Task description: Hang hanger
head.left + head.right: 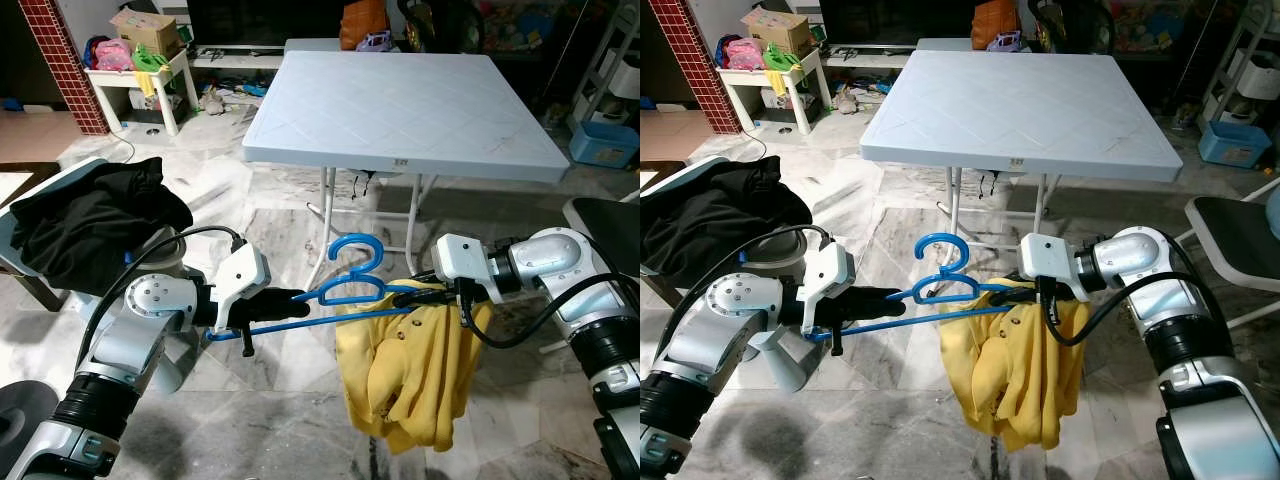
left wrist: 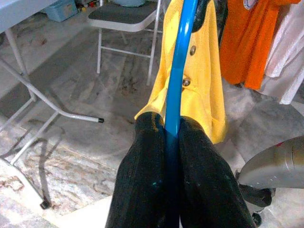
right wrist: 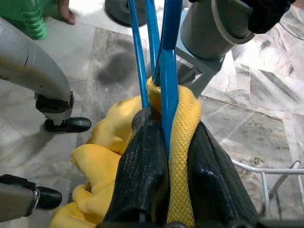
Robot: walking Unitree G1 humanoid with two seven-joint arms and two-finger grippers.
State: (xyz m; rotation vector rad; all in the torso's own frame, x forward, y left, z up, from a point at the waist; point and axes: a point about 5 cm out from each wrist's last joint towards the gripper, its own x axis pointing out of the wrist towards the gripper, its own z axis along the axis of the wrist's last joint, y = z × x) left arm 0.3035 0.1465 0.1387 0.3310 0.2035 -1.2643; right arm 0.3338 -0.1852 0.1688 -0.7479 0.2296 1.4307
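Carrying the blue hanger (image 1: 345,285) level suits best, left tool (image 1: 292,297) and right tool (image 1: 432,291) both clamped on it, yellow garment (image 1: 410,375) draped beneath.

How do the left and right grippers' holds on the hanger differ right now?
The left gripper pinches bare blue hanger near one end; the right gripper clamps the other end together with a fold of the yellow garment. The garment hangs below the right gripper, away from the left. Both are shut, holding the hanger roughly level.
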